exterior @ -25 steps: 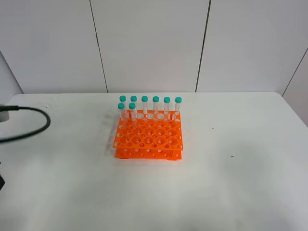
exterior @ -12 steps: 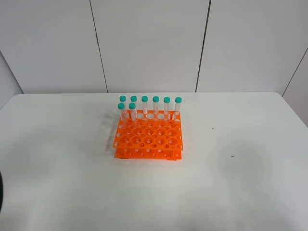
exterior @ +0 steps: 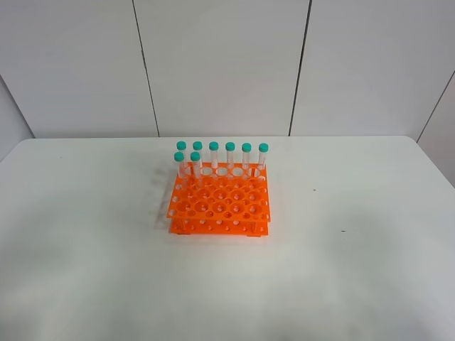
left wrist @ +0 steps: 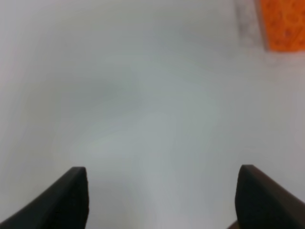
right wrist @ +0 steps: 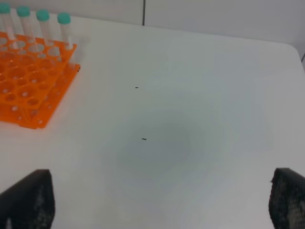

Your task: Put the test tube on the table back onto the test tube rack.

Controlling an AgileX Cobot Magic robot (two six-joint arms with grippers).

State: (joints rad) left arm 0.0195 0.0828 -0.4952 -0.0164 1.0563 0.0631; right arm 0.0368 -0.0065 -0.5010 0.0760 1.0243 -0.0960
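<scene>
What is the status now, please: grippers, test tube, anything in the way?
Left gripper and right gripper open, empty. Eight tubes upright in test tube rack; none seen lying on table. Nothing in the way.

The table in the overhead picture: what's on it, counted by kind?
Teal-capped test tubes, all standing upright in the rack: 8
Orange test tube rack: 1
Total: 9 things on the white table. No tube lies loose on it in any view.

Blurred test tube rack [left wrist: 282, 26], edge-cropped
</scene>
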